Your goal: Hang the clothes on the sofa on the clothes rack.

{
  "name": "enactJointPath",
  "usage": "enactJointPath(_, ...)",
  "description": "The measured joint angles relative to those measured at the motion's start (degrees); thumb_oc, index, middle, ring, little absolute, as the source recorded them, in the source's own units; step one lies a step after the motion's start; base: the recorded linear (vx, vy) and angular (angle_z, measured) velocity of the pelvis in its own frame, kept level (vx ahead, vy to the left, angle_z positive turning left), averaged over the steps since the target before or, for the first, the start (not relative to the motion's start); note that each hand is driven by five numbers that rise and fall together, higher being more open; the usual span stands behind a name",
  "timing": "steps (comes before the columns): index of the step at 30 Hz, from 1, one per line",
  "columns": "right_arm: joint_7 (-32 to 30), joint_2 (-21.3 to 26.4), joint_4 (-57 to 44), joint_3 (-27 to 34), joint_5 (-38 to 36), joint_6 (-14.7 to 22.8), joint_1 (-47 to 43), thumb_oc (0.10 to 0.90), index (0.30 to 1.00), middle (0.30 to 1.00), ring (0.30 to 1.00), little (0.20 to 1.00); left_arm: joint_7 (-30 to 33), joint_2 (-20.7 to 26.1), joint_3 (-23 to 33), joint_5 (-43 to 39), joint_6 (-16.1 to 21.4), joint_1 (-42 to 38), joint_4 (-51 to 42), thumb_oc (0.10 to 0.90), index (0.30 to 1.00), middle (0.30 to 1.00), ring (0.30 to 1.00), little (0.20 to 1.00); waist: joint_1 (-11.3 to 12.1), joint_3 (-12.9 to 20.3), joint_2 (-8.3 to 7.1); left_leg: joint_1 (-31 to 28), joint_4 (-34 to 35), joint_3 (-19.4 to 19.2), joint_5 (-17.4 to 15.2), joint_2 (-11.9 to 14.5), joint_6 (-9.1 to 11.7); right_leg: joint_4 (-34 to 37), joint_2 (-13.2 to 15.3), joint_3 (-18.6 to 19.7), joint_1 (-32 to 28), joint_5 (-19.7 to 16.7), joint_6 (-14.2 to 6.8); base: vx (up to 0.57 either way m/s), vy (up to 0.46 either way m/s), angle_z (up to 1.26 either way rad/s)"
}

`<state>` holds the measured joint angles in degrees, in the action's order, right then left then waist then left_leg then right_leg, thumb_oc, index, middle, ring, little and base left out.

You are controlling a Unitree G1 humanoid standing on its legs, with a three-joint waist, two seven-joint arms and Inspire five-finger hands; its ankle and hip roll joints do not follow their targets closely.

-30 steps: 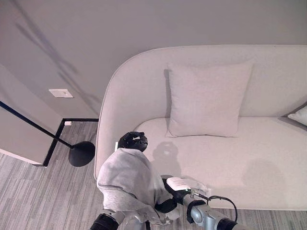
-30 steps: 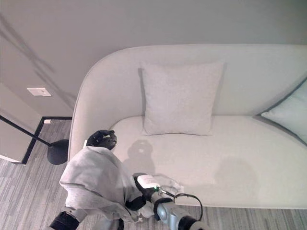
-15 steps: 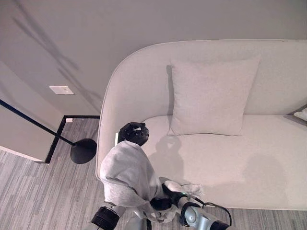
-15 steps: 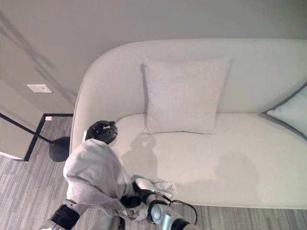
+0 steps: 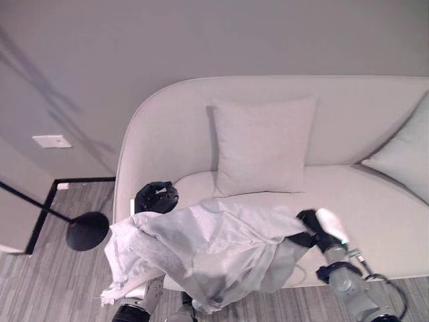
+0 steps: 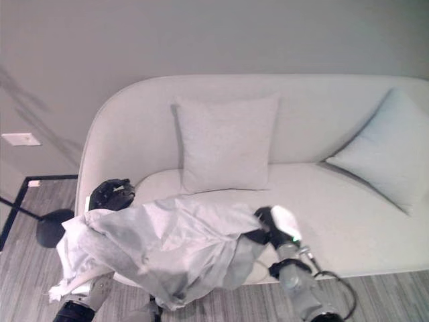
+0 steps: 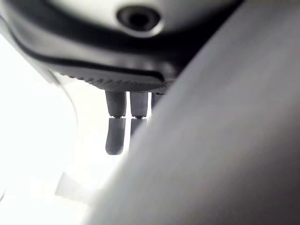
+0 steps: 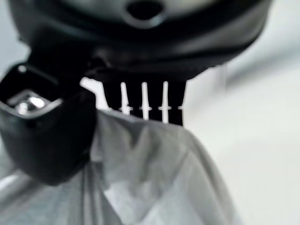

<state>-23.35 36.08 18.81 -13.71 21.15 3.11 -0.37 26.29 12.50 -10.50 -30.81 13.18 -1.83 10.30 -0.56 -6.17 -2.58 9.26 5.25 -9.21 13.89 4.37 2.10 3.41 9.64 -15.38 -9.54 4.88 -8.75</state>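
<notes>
A light grey garment [image 5: 214, 248] hangs stretched out in front of the sofa [image 5: 375, 215], above its front edge. One end is draped over my left forearm, just below my left hand [image 5: 155, 196], which is curled into a fist over the sofa's left end. My right hand [image 5: 314, 227] is shut on the other end, with the cloth [image 8: 154, 178] pinched between its thumb and fingers. A fold of the garment [image 7: 225, 140] lies close beside the left hand's fingers [image 7: 116, 136].
A square cushion [image 5: 263, 144] leans on the sofa back, and a second cushion [image 6: 382, 154] lies at the right end. A black floor-lamp base [image 5: 87, 230] and its slanted pole stand on the carpet left of the sofa. A white wall plate [image 5: 51, 141] is further left.
My right hand has swung out to the right with the garment's edge, spreading the bunched cloth wide. The whole picture has also shifted, bringing more of the second cushion into view.
</notes>
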Motion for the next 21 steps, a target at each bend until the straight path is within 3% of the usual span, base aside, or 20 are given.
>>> enactJointPath(4, -2.05, 2.39, -8.64, 5.94, 6.93, -0.9, -0.95, 0.4, 0.3, 0.3, 0.3, 0.3, -2.56, -0.01, -0.08, 0.02, -0.22, 0.07, -0.08, 0.4, 0.3, 0.3, 0.3, 0.3, -0.42, 0.84, -0.78, -1.08, 0.02, -0.94, -0.08, 0.56, -0.06, -0.23, -0.01, 1.55, -0.18, -0.19, -0.07, 0.02, -0.028, -0.13)
enactJointPath(12, -3.58, 4.96, -14.91, 5.96, 12.27, -1.37, -6.09, 0.4, 0.3, 0.3, 0.3, 0.3, -3.22, -0.01, -0.04, 0.1, -0.65, 1.41, -0.08, 0.413, 0.319, 0.319, 0.319, 0.319, -0.13, 2.2, -0.43, -1.23, 0.01, -0.98, -0.42, 0.51, -0.33, -0.19, 0.05, 1.7, -0.35, -0.37, -0.16, 0.0, -0.001, -0.01)
enactJointPath(13, -3.75, 5.93, -15.62, 5.94, 12.55, -1.11, -7.31, 0.4, 0.3, 0.3, 0.3, 0.3, -3.22, -0.02, -0.06, 0.45, -0.87, 1.53, -0.07, 0.543, 0.514, 0.514, 0.514, 0.514, -0.08, 2.2, -0.43, -1.23, 0.01, -0.98, -0.41, 0.5, -0.31, -0.2, 0.05, 1.69, -0.36, -0.38, -0.16, 0.0, 0.0, 0.0)
enactJointPath(14, -3.89, 7.24, -15.98, 5.94, 12.75, -0.96, -9.05, 0.4, 0.3, 0.3, 0.3, 0.3, -3.23, 0.0, -0.06, 1.57, -1.03, 1.72, -0.07, 0.8, 0.9, 0.9, 0.9, 0.9, -0.04, 2.2, -0.44, -1.23, 0.01, -0.99, -0.42, 0.48, -0.32, -0.2, 0.07, 1.68, -0.37, -0.39, -0.18, 0.0, 0.0, 0.0)
enactJointPath(21, -6.99, 13.54, -14.76, 5.36, 13.32, -0.68, -21.68, 0.4, 0.3, 0.3, 0.3, 0.3, -4.69, 0.87, -0.82, 8.82, -1.3, 4.09, 0.9, 0.8, 0.9, 0.9, 0.9, 0.9, 1.29, 2.2, -0.48, -1.92, 0.0, -1.32, -0.39, 0.47, -0.29, -0.19, 0.14, 1.8, -0.88, -0.41, -0.2, 0.0, -0.002, -0.01)
